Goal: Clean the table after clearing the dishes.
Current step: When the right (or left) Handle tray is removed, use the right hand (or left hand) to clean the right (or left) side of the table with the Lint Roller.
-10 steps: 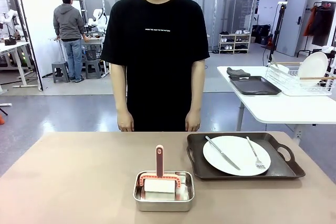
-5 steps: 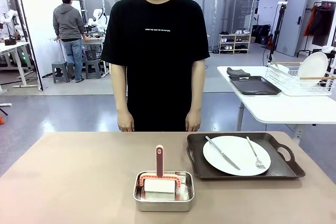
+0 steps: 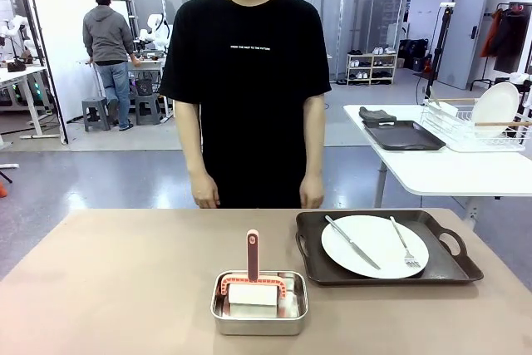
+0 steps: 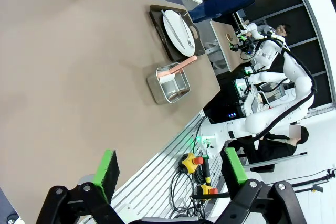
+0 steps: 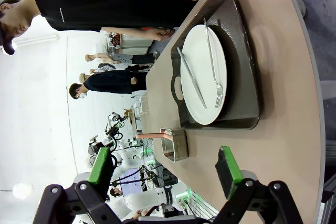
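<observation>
A: How do your claws look?

B: My left gripper (image 4: 169, 163) is spread wide and holds nothing. It hangs high over an edge of the table (image 3: 116, 280). My right gripper (image 5: 164, 166) is spread the same way, also empty, above the table and just short of the tray (image 3: 306, 243).

A: And what's on the table?

B: One plate (image 3: 378, 239) sits in the tray at my right side, with a knife (image 3: 352, 243) and fork (image 3: 402, 245) lying apart on it. Just left of the tray and nearer me I see a pan (image 3: 259, 326) with a roller (image 3: 252, 255) in it, handle sticking out over the far rim. The person (image 3: 245, 81) stands at the far edge, hands (image 3: 204, 199) hanging down, off the table.
</observation>
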Action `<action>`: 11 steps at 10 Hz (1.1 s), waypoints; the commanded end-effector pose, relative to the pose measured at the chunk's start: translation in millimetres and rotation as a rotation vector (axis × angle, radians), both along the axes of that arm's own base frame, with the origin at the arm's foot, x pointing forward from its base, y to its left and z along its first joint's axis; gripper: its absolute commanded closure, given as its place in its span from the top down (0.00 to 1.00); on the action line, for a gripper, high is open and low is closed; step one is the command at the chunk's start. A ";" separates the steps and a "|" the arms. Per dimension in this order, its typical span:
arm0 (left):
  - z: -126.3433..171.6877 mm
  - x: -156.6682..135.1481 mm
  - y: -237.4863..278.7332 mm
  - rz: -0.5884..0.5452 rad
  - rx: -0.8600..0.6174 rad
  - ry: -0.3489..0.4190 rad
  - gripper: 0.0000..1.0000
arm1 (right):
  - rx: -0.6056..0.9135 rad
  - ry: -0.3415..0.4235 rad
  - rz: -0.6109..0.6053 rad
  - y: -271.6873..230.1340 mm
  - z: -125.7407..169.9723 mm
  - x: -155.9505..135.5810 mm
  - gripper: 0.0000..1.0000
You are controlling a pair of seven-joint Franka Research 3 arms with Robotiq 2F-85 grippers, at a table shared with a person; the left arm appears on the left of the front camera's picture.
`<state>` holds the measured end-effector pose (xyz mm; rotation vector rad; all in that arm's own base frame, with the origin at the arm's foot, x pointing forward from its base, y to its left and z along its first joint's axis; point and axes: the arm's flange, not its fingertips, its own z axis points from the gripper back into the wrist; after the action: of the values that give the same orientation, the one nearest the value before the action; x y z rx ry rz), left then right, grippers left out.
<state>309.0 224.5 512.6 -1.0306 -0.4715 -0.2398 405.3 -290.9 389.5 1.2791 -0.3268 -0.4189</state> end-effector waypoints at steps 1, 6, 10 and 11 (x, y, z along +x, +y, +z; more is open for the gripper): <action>1.9 -3.6 0.0 -0.006 0.003 -0.009 1.00 | 0.000 -0.004 -0.001 0.9 2.9 -1.4 1.00; 1.9 -3.6 0.0 -0.006 0.003 -0.009 1.00 | 0.000 -0.004 -0.001 0.9 2.9 -1.4 1.00; 1.9 -3.6 0.0 -0.006 0.003 -0.009 1.00 | 0.000 -0.004 -0.001 0.9 2.9 -1.4 1.00; 1.9 -3.6 0.0 -0.006 0.003 -0.009 1.00 | 0.000 -0.004 -0.001 0.9 2.9 -1.4 1.00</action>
<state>309.0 224.5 512.7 -1.0305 -0.4715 -0.2398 405.3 -290.9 389.5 1.2791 -0.3268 -0.4189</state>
